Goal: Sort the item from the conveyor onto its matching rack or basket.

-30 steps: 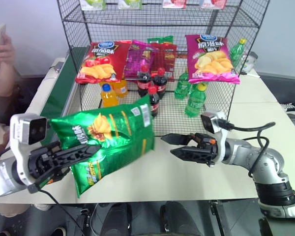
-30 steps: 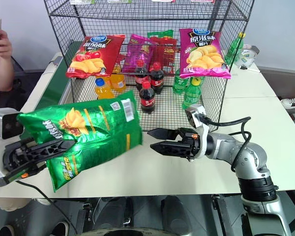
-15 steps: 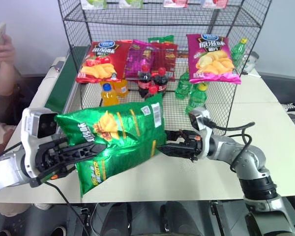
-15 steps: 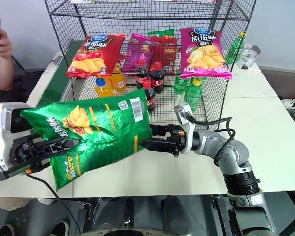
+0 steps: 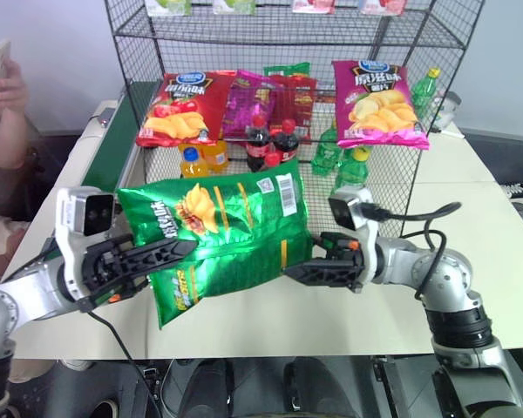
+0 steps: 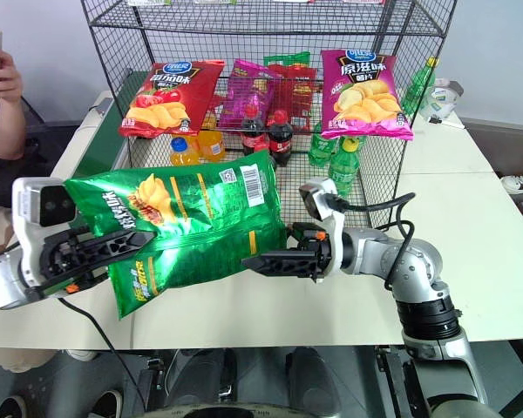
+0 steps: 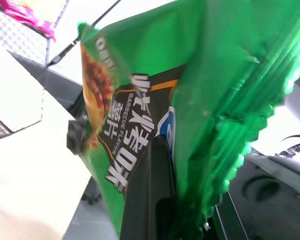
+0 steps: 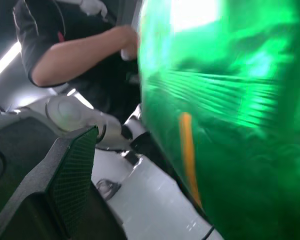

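A glossy, crinkled green foil chip bag (image 5: 222,231) is seen at the centre of the head view, with bright glare along its folds. Behind it, at the upper centre, a matt black wire-grid rack (image 5: 139,26) is shown, of thin metal mesh. At the upper left, a matt dark-green belt (image 5: 109,152) is edged by smooth light grey metal rails. Below, a smooth pale tabletop (image 5: 471,200) is visible.

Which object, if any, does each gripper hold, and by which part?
The left gripper is shut on the green chip bag, pinching its left end near the crimped seam. The right gripper is open at the bag's other end, holding nothing yet.
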